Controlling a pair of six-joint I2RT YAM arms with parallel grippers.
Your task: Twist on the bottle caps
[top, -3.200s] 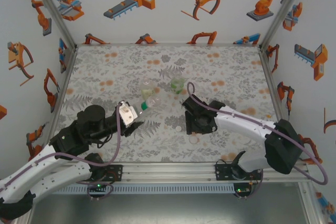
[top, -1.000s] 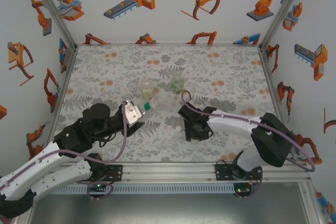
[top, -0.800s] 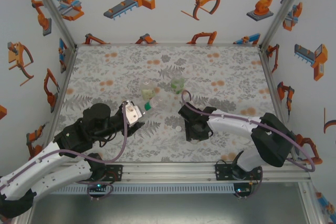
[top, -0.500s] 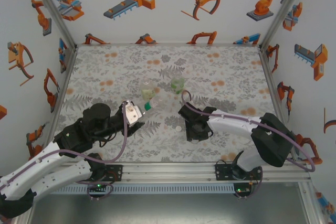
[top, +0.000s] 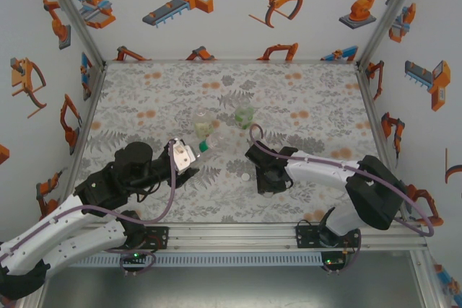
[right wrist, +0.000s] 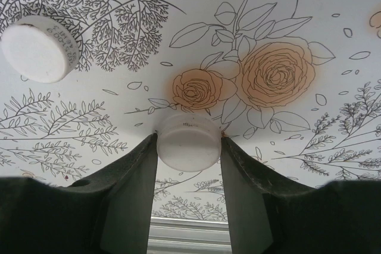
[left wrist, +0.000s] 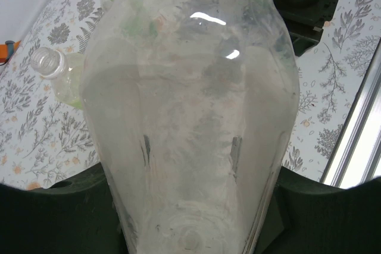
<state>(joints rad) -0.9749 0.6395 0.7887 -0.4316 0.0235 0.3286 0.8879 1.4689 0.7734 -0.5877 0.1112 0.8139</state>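
Right claw [right wrist: 189,144] tighter, snug on white cap [right wrist: 189,140] (left claw [left wrist: 190,209] fast on bottle [left wrist: 190,117])

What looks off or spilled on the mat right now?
Nothing stands out. No spill shows on the mat. The left gripper holds a clear bottle, the right gripper pinches a white cap lying flat, and a second cap lies loose nearby.

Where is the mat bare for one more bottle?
Bare: the mat's far strip along the back wall, and its right side beyond the right arm. Crowded: the middle, with two bottles, a third bottle in the left gripper, and the right gripper on a cap beside a loose cap.
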